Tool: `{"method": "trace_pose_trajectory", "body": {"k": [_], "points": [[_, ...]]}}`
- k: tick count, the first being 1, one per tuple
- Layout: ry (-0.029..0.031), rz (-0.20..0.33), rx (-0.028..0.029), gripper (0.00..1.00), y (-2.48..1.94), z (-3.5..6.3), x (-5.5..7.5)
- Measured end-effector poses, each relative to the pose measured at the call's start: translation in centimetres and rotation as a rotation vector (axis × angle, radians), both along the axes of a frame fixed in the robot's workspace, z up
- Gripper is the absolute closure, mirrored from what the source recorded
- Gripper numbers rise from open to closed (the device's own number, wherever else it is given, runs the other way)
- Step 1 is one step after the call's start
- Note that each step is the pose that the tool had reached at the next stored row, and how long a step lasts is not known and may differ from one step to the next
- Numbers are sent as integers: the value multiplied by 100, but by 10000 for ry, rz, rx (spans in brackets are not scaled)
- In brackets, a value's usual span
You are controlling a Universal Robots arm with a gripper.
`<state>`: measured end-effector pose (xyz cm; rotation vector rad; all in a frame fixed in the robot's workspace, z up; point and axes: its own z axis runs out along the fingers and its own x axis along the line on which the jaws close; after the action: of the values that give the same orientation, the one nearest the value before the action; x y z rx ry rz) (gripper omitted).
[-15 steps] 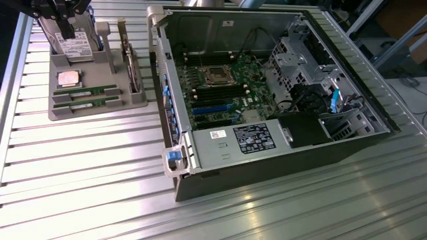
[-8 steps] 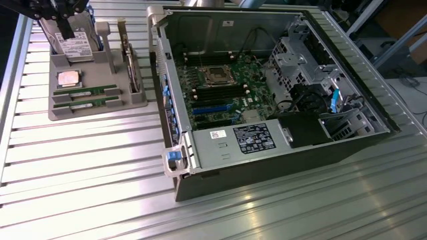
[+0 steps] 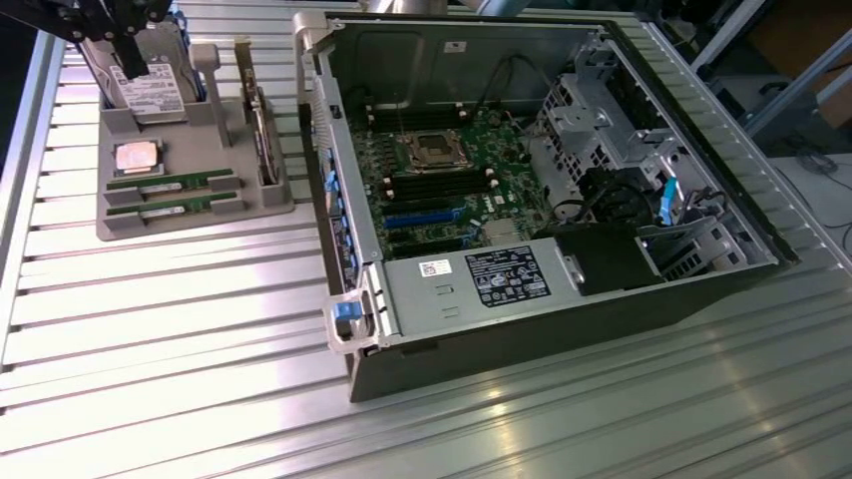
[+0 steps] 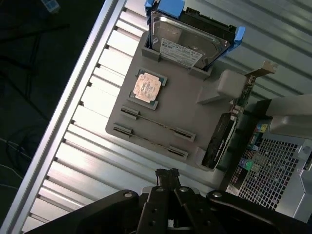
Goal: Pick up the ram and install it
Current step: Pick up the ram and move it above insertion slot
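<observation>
Two ram sticks, long narrow green boards, lie in slots at the near end of a grey holder tray (image 3: 253,205): one ram stick (image 3: 163,184) behind, the other (image 3: 167,206) in front. In the wrist view both ram sticks stand edge-on as thin lines, one (image 4: 157,123) and the other (image 4: 150,142). My gripper (image 3: 131,62) hangs above the tray's far end, in front of the hard drive, well above the sticks. In the wrist view the gripper (image 4: 168,174) has its fingers pressed together with nothing between them.
The tray also holds a hard drive (image 4: 190,44), a square processor chip (image 4: 147,87) and an upright expansion card (image 4: 222,139). To the exterior view's right lies an open computer case (image 3: 399,334) with its motherboard (image 3: 453,190) and black memory slots (image 3: 433,185) exposed. A ribbed metal table (image 3: 174,329) lies underneath.
</observation>
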<state>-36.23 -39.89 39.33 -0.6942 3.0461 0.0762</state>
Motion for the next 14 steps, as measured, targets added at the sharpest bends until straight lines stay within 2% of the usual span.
{"method": "trace_pose_trajectory", "body": {"k": [5,14], "points": [[0,720,0,89,0,0,0],[0,1621,0,89,0,0,0]]}}
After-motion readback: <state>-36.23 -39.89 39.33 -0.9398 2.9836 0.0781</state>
